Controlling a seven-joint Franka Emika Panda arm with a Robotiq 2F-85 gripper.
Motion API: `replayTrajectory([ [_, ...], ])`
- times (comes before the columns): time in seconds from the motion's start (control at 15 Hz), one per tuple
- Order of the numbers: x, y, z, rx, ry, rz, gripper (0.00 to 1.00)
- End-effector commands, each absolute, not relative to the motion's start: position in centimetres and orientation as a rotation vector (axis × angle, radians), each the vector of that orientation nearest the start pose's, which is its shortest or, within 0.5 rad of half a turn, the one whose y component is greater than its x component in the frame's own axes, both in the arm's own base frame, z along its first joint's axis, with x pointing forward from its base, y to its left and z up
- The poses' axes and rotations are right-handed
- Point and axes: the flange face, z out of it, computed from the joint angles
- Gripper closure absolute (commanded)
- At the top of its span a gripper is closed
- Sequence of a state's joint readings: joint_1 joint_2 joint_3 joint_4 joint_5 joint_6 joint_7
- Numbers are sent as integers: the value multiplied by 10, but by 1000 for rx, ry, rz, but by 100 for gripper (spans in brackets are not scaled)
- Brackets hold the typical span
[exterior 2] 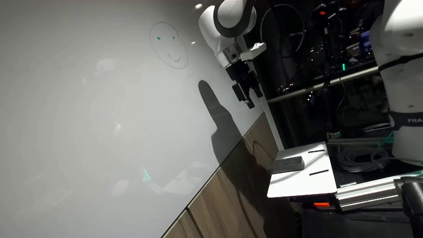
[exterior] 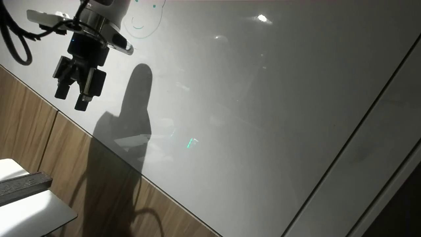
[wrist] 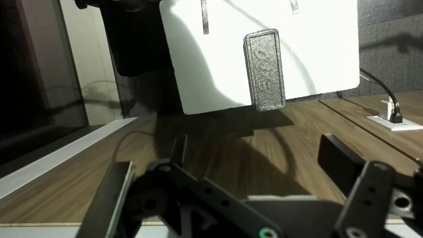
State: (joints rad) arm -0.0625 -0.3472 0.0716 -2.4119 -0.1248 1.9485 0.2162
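Note:
My gripper [exterior: 71, 100] is open and empty. It hangs in the air in front of the whiteboard [exterior: 246, 98], off to one side of a white platform. It also shows in an exterior view [exterior 2: 254, 98], and its spread fingers frame the lower wrist view [wrist: 252, 148]. A dark grey block-shaped eraser [exterior 2: 287, 164] with raised lettering lies on the white platform [exterior 2: 300, 188], apart from the gripper. In the wrist view the eraser [wrist: 266, 71] lies at the platform's edge nearest the wood panel. A green smiley face [exterior 2: 173, 59] is drawn on the whiteboard, partly cut off in an exterior view [exterior: 138, 28].
A wood panel [exterior 2: 211, 201] runs below the whiteboard and carries the arm's shadow. A wall outlet [wrist: 395, 122] with a plugged cable sits on it. The robot base [exterior 2: 406, 135], a coiled cable [exterior 2: 362, 160] and a metal rail [exterior 2: 368, 195] stand beside the platform.

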Motion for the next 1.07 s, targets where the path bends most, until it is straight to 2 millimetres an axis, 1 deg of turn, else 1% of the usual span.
replayTrajectory([
  [0.0, 407, -18, 405, -3230, 162, 134, 0],
  [0.2, 395, -31, 370, -3201, 60, 125, 0],
  [0.4, 378, -38, 325, -3195, -9, 114, 0],
  [0.47, 370, -35, 307, -3203, -36, 96, 0],
  [0.53, 365, -32, 293, -3208, -57, 73, 0],
  [0.67, 380, -26, 269, -3215, -93, 34, 0],
  [0.73, 377, -21, 261, -3216, -100, 7, 0],
  [0.87, 380, -5, 247, -3216, -109, -44, 0],
  [1.0, 381, 11, 235, -3220, -85, -53, 0],
])
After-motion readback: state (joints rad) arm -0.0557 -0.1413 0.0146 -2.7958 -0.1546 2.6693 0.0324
